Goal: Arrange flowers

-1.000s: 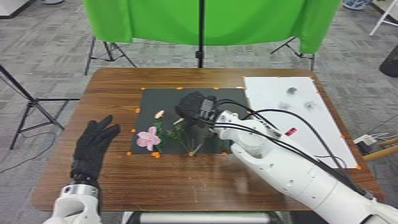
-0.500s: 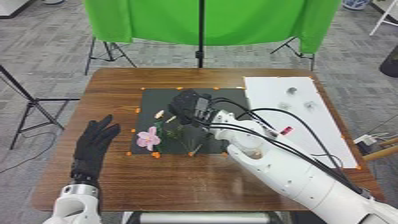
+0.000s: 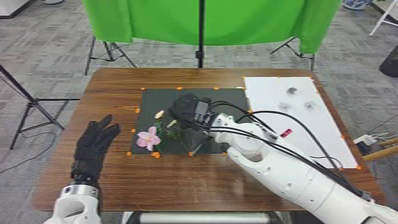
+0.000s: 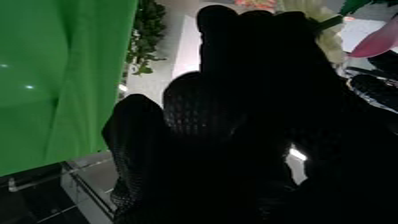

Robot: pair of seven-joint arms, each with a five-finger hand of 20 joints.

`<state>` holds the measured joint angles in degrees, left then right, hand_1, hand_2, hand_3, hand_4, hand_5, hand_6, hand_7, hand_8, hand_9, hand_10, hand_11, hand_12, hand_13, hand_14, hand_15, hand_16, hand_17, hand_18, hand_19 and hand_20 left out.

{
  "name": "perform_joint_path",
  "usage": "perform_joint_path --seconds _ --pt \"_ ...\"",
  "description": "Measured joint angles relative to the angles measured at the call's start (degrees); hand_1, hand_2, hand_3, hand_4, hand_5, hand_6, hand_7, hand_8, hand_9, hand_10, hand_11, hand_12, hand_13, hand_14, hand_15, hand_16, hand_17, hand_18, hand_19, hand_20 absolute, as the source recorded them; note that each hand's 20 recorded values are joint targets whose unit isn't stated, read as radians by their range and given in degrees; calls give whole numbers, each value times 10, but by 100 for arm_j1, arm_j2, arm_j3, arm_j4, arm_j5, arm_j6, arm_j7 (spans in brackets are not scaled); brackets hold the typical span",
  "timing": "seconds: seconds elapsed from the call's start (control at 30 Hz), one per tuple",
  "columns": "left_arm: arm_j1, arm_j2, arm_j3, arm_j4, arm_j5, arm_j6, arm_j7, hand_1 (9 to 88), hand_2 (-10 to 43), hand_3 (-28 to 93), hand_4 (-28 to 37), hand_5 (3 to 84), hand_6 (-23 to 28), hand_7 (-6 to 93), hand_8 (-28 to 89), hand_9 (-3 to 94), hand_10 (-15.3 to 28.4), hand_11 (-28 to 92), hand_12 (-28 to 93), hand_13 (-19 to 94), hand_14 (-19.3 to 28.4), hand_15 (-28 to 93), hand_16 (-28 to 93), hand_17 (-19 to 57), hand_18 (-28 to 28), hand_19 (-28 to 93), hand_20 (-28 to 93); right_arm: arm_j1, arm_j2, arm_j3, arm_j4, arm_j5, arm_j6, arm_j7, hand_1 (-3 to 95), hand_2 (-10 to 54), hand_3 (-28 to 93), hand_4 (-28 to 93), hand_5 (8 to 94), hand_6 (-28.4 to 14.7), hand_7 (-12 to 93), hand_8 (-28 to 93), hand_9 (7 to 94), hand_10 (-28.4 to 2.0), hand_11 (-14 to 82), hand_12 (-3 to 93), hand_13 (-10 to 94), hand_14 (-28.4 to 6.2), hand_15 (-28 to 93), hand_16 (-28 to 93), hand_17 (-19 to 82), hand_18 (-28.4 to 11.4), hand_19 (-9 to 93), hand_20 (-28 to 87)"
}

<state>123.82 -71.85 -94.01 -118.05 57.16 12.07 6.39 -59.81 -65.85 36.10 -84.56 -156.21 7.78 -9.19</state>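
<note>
The brown table (image 3: pixel 209 187) lies under everything, the white sheet (image 3: pixel 271 95) toward its two o'clock, the dark mat (image 3: pixel 151 100) at its centre. At nine o'clock my left hand (image 3: pixel 90 145) hovers, fingers straight and parted. My right hand (image 3: pixel 185 109) is over the mat, just toward twelve from its middle; I can't tell whether it is clamped on a stem. Leafy stems (image 3: pixel 170 134) lie beside it, the pink flower (image 3: pixel 148 137) at eight, a pale bud (image 3: pixel 159 114) near ten. Crowded this close, my glove might snag leaves and drag the pink bloom askew, or knock the bud.
</note>
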Motion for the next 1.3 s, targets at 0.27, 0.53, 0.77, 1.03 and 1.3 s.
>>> perform_joint_path --seconds 0.27,0.53,0.77,1.03,1.3 --pt "1 0 0 1 0 -10 5 161 66 638 -283 389 28 72 -52 409 114 176 112 322 128 88 1 52 98 13 161 12 84 -41 -152 30 -194 53 459 -95 665 -172 654 32 242 43 744 -104 168 235 864 -5 589 352 597 -110 932 583" --pt "5 -7 2 1 0 -7 23 176 67 620 -283 408 41 68 -55 425 128 181 114 332 139 95 5 52 98 14 162 40 127 134 -271 93 -341 218 457 -95 633 -168 637 23 218 20 714 -117 166 220 833 -22 593 351 575 -118 932 570" --pt "29 -10 -21 -7 0 -1 31 177 64 625 -283 416 41 68 -57 434 133 172 120 338 140 98 12 53 99 15 164 -285 470 1244 -1334 1036 -1014 1702 366 -93 646 -144 630 14 180 -94 725 -138 185 227 823 -42 610 335 573 -124 932 567" --pt "55 -10 -31 -10 -1 -2 33 176 64 628 -283 417 41 68 -57 436 132 165 125 337 141 97 15 53 98 14 165 -352 884 2395 -934 1119 -2177 2233 322 -95 621 -125 597 6 135 -79 691 -152 145 215 816 -57 609 332 567 -138 932 564" --pt "47 -10 -28 -13 2 0 32 174 64 630 -283 417 39 68 -58 438 132 162 128 338 140 96 16 53 98 14 166 -799 970 3060 -678 967 -3203 2776 306 -95 618 -125 585 0 118 -75 683 -168 124 206 818 -60 609 326 569 -143 932 558"
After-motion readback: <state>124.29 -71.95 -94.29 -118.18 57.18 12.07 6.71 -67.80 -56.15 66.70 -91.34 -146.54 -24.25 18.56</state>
